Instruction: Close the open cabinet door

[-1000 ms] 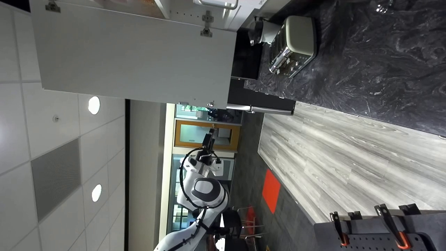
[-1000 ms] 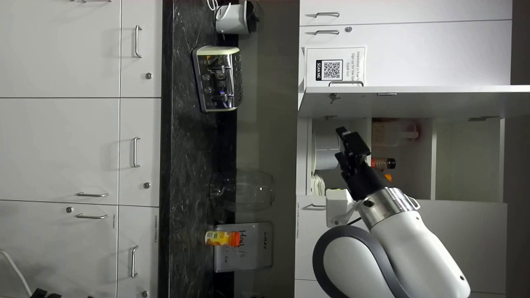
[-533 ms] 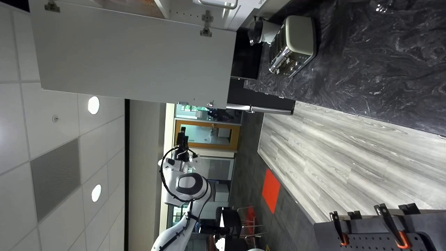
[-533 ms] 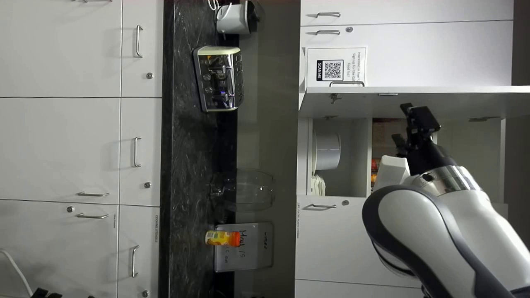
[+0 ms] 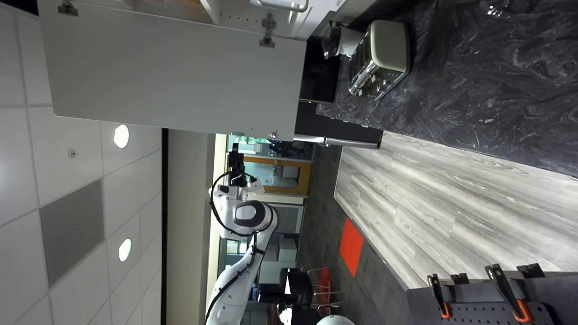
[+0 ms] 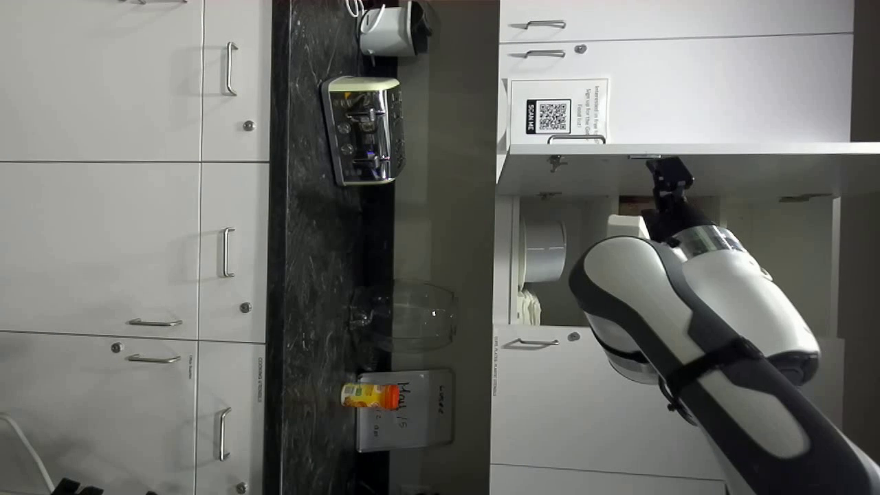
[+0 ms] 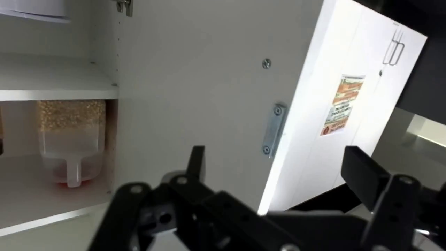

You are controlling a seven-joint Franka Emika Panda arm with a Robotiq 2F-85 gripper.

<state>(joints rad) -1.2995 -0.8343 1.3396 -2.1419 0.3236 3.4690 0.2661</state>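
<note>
The cabinet door (image 5: 176, 72) is a large pale grey-white panel standing wide open, about square to the cabinet. Its inner face also shows in an exterior view (image 6: 770, 168) and in the wrist view (image 7: 198, 87), with a metal plate (image 7: 274, 130) near its free edge. My gripper (image 7: 275, 160) is open and holds nothing. In the wrist view the door's free edge runs between the two spread fingers. In both exterior views the gripper (image 6: 667, 168) (image 5: 235, 151) is near that free edge; whether it touches the door I cannot tell.
The open cabinet has shelves (image 7: 59, 94) with a grain container (image 7: 71, 139) and a white pot (image 6: 544, 251). A neighbouring closed door (image 6: 722, 89) carries a paper sign (image 6: 591, 103). A toaster (image 6: 364, 130) and a glass vessel (image 6: 419, 316) stand on the dark counter (image 6: 316, 261).
The arm has swung along the cabinet's height and then in toward the open door's free edge. The door has not visibly moved.
</note>
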